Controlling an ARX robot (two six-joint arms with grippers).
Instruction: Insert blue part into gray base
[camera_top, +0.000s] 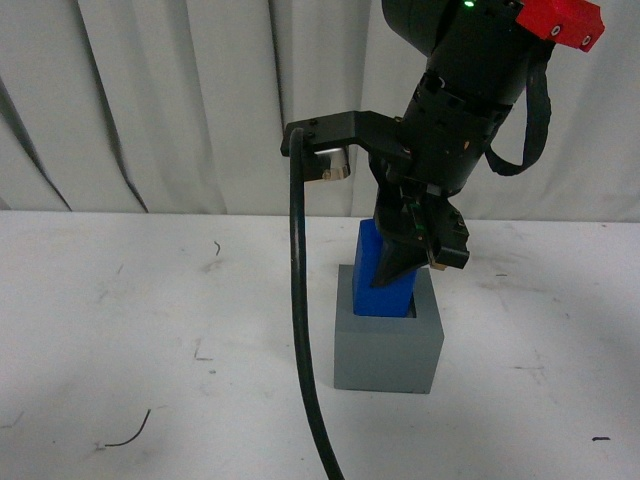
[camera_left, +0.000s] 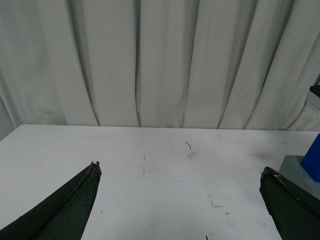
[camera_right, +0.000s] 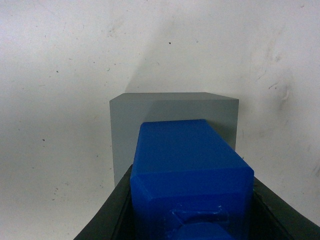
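One white counter (camera_top: 120, 300) carries everything. One right arm (camera_top: 470, 80) reaches down over the single gray base (camera_top: 388, 355). The right jaws are clamped on the one blue part (camera_top: 368, 270), whose lower end sits in the base's top recess. A black cable (camera_top: 297, 300) hangs just beside the base. The left jaws stand wide apart, holding nothing.

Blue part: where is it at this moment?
In the front view the blue part stands just right of centre, lower end in the recess of the gray base, held between the fingers of the right gripper.
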